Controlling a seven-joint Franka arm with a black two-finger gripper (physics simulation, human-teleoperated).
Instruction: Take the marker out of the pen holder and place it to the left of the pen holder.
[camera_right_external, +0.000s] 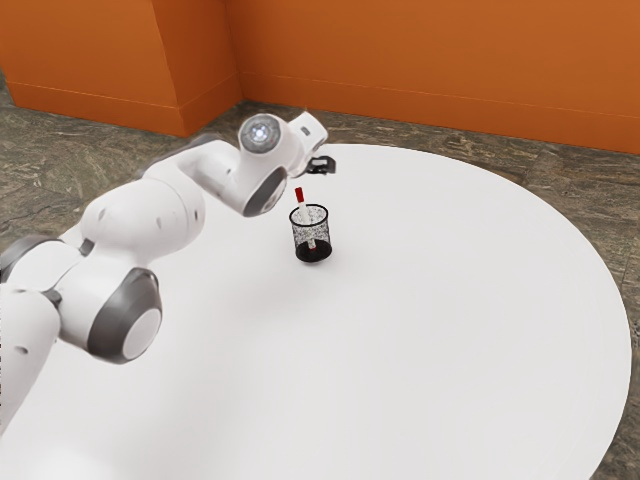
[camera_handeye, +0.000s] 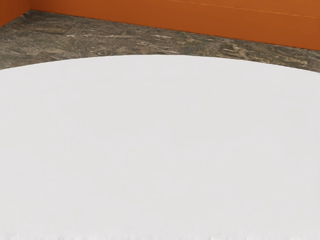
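1 marker, white w/ a red end, stands in the black mesh pen holder, red end up above the rim & tilted toward the exterior view's left; its lower part shows thru the mesh. The pen holder is upright on the round white worktop. The end effector is up in the air nr the marker, apart from it; can't tell if it's spread or pressed together. Wrist view has the white worktop w/ its curved edge, then stone-look floor & an orange wall beyond.
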